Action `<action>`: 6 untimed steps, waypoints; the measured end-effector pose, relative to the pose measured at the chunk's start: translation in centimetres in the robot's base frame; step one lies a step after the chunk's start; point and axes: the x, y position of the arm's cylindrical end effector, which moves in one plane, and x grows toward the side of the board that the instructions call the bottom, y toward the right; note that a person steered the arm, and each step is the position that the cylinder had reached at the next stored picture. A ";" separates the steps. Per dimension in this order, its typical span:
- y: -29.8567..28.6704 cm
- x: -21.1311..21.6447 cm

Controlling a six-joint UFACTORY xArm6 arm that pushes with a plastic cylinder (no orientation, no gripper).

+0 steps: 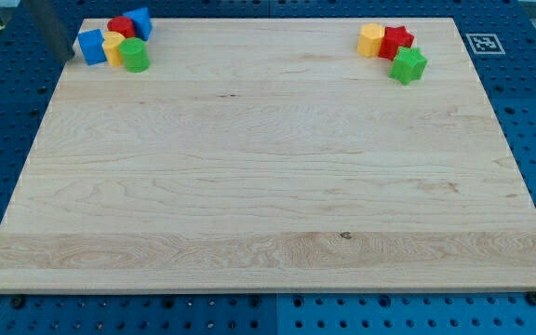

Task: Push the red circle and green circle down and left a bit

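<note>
The red circle [121, 25] and the green circle [135, 55] sit in a tight cluster at the board's top left corner. A blue cube [91, 46], a yellow block [113, 46] and another blue block [141, 21] are in the same cluster. The red circle lies at the cluster's top, between the two blue blocks. The green circle lies at its lower right, touching the yellow block. The dark rod shows blurred at the view's top left. My tip [64, 54] is just left of the blue cube, at the board's left edge.
A second cluster sits at the top right: a yellow block [371, 40], a red star [397, 40] and a green star [408, 65]. The wooden board [268, 186] lies on a blue perforated table. A marker tag [483, 43] is off its top right corner.
</note>
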 end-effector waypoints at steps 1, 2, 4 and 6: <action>1.3 -4.2; 1.5 -4.4; 1.7 -4.4; 11.2 -2.2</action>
